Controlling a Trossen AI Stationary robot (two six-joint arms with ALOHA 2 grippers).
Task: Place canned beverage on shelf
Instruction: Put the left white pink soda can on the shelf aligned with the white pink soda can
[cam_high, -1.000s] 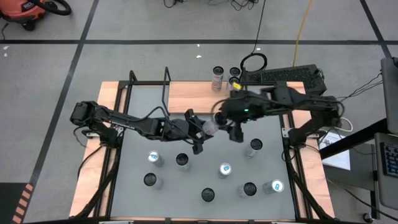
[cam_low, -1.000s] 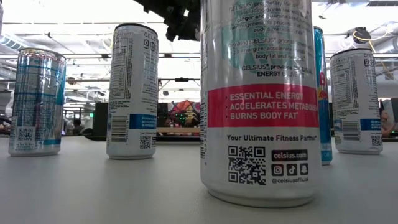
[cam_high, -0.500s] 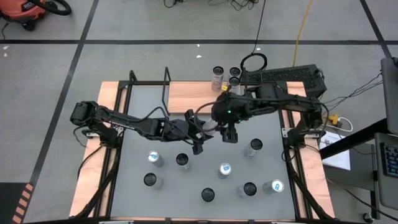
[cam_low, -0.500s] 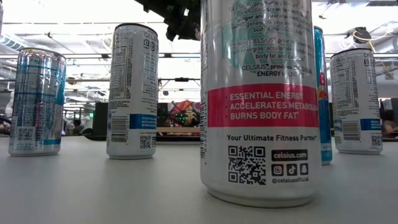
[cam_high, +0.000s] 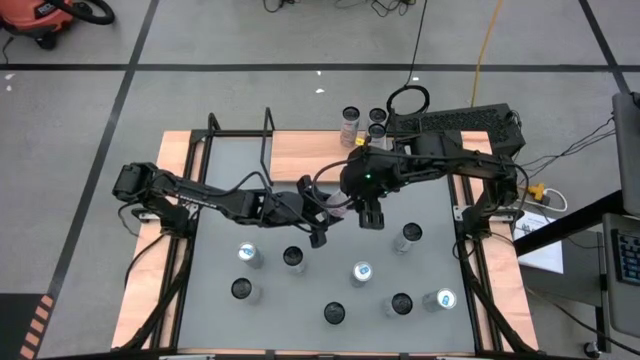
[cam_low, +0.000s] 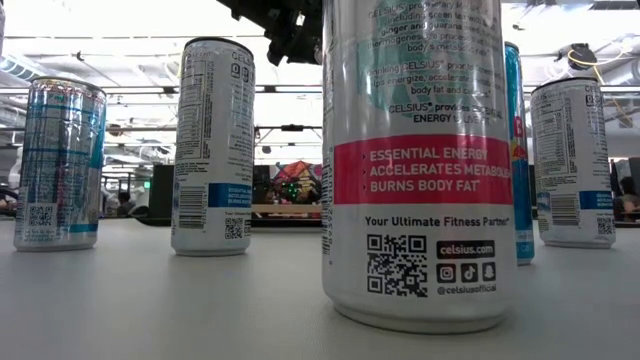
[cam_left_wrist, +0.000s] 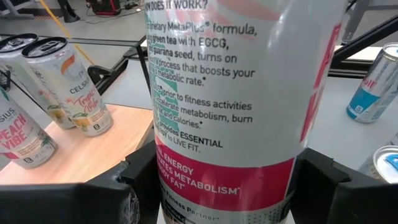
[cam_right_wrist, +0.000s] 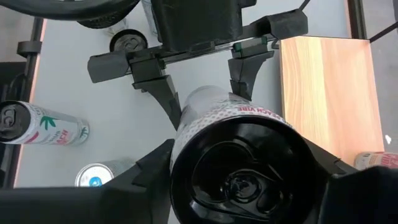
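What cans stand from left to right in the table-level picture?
Silver-blue checked can → white can with blue band → big white can with pink band → white can at the right edge.

Grey speckled floor (cam_high: 250, 40) crossed by black tape lines (cam_high: 300, 67), a red vacuum (cam_high: 45, 20) at one corner.

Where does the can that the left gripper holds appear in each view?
High view: held can near picture centre, mostly hidden under the right arm.
Low view: not visible.
Left wrist view: fills the centre.
Right wrist view: lower centre, its top toward the camera.
Shared landmark: the shelf.
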